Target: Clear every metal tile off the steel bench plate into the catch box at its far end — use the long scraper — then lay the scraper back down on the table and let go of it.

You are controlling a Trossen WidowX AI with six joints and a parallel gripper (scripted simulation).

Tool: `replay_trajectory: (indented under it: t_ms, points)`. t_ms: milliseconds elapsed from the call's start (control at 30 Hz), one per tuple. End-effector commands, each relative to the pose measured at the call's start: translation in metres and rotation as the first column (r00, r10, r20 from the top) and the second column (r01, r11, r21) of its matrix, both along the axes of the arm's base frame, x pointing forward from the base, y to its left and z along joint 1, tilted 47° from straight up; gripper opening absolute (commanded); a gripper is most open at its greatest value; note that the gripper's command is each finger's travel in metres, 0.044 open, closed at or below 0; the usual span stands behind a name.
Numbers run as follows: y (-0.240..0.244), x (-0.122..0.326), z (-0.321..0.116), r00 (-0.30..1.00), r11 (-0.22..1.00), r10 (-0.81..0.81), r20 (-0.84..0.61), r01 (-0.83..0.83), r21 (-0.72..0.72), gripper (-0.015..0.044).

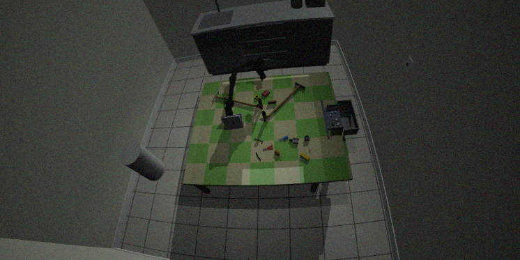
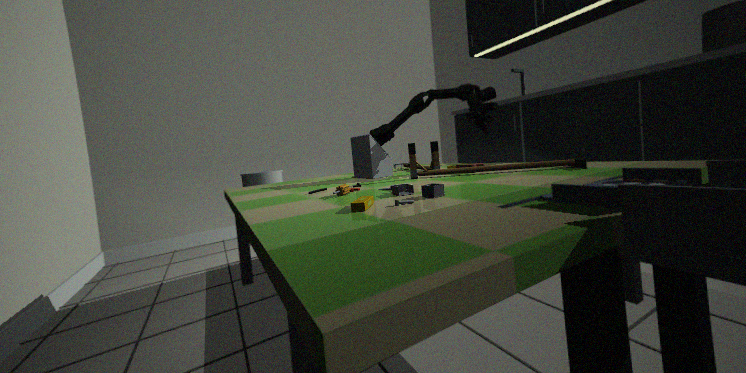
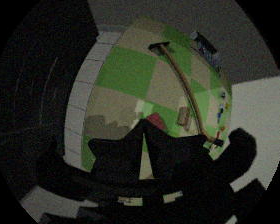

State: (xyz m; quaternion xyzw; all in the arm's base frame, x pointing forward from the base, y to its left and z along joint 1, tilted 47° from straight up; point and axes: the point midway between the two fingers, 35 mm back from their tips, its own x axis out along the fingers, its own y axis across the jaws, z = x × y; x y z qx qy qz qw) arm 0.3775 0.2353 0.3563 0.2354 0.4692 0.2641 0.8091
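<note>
Shut tight with nothing in it, the gripper hangs over the back of the green and tan table. The long scraper lies on the table. Little tiles sit on the gray plate, beside the dark box.

A red block and a yellow ring lie near each other. A yellow block lies apart from them, near an orange-handled tool. Behind stands a counter.
</note>
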Motion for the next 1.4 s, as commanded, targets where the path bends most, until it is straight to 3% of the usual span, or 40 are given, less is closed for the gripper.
replay_trajectory:
  t_ms: [0, 1367]
  points:
    - [-0.006, 0.012, -0.014, 1.0, 0.999, 0.027, -0.017, -0.027, -0.018, 0.0]
    - [-0.137, 0.098, -0.124, 0.974, 0.975, 0.223, -0.034, -0.223, 0.007, 0.0]
